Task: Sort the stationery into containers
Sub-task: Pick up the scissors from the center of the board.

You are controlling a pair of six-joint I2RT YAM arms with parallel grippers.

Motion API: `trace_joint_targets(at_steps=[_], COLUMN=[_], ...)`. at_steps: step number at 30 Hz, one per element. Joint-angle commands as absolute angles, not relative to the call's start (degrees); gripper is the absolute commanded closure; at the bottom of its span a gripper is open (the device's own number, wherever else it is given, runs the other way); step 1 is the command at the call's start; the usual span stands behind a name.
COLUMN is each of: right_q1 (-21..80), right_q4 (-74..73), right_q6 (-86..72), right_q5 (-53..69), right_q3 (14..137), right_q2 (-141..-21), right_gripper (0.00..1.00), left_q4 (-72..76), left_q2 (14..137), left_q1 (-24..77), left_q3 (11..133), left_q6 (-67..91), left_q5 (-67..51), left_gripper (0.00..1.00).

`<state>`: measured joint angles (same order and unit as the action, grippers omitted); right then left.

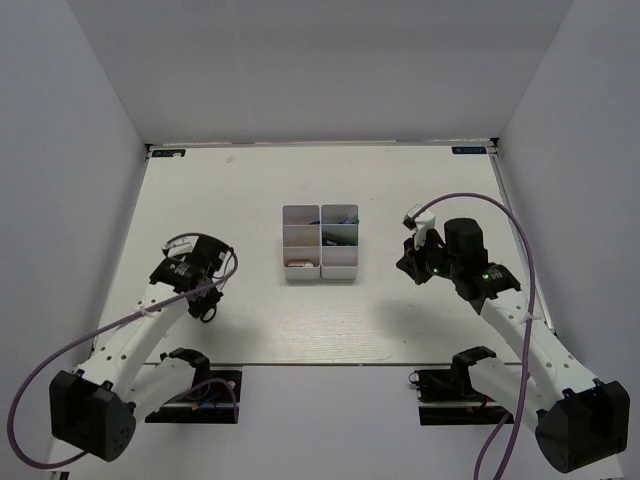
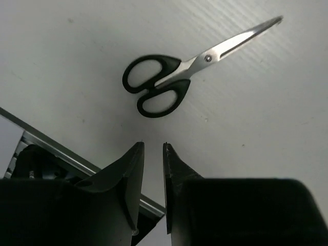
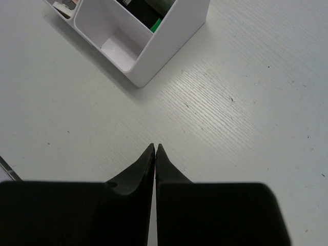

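1. Two arms stand at the near edge of one white worktop [image 1: 250, 325] with a fine, wood-like grain: the left arm [image 1: 150, 330] and the right arm [image 1: 520, 320].
2. The left jaws, black and wedge-shaped, stand a narrow gap apart with nothing between them.
3. One pair of scissors [image 2: 169, 84] lies flat on the worktop just ahead of the left jaws and clear of them. It has two black loop handles and bright metal blades that are closed and point away to the right.
4. The right jaws are pressed together tip to tip, holding nothing, above bare worktop.
5. One block of six white square bins [image 1: 321, 242], two by three, smooth and open at the top, sits mid-worktop between the arms. Its nearest corner [image 3: 141, 82] is ahead and left of the right jaws, well apart.
6. One bin holds a green piece [image 3: 156, 23]; another holds something pinkish [image 1: 299, 264].
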<state>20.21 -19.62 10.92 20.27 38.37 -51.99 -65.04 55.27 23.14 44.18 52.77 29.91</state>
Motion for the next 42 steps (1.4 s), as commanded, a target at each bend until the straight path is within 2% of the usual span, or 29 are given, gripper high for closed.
trace_joint_targets(at_steps=[1, 3, 8, 23, 33, 42], right_q1=[19.95, 19.95, 20.04, 19.78, 19.86, 19.77], right_q4=[-18.81, -18.72, -18.72, -18.46, -18.54, -18.54], right_q6=[10.72, 10.72, 11.16, 11.25, 10.99, 10.99], right_q5=[19.95, 19.86, 19.78, 19.86, 20.39, 20.39], right_q3=[40.43, 40.17, 40.08, 39.64, 39.64, 39.64], right_q2=[-51.24, -51.33, -51.50, -51.94, -52.12, -52.03], right_gripper=[0.96, 0.96, 0.95, 0.93, 0.93, 0.93], left_q4=[-59.71, -57.67, -55.29, -54.14, -49.40, -46.32], left_q2=[56.77, 57.56, 61.34, 66.62, 69.43, 72.95], left_q1=[15.84, 15.47, 16.69, 15.65, 8.97, 9.23], left_q3=[40.97, 38.68, 37.36, 39.81, 38.85, 39.90], left_q6=[39.03, 36.32, 34.02, 26.73, 21.98, 20.48], left_q5=[12.76, 8.20, 6.86, 13.97, 10.20, 10.28], left_gripper=[0.67, 0.66, 0.66, 0.62, 0.60, 0.61])
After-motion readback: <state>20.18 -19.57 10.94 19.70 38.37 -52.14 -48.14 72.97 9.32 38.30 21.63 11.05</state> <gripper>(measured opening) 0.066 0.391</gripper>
